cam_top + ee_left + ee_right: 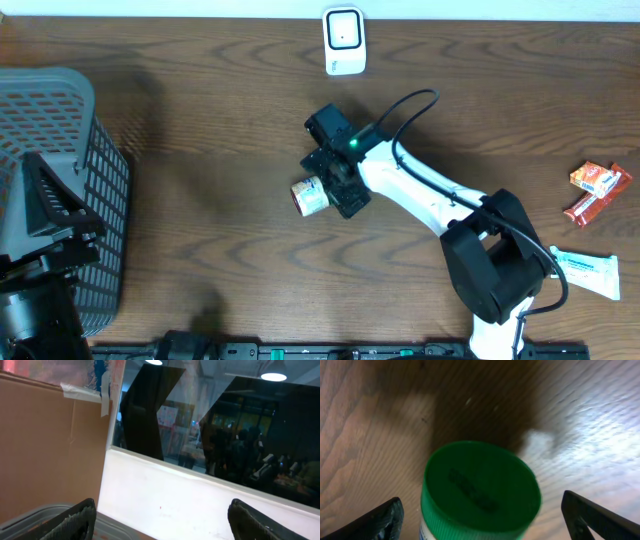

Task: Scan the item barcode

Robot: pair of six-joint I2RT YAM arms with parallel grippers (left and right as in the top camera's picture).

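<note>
Grasp step: right gripper (482, 517) jaws wide astride green-lidded jar (480, 487), apparently not gripping. Next: close. Left gripper (162, 520) wide, empty.

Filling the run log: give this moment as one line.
right gripper: open, around green-lidded jar | left gripper: open, empty | scanner: apart from jar

Bench (200, 150) brown, wavy wood grain; jar cap (480, 490) bright green; jar (311, 195) white, orange edge; my right pincer (482, 519) black; my arm (420, 195) white, small green light; scanner (344, 40) white, dark window; basket (70, 130) grey lattice; packets (598, 182) orange-red; tube (588, 272) white, teal print.
</note>
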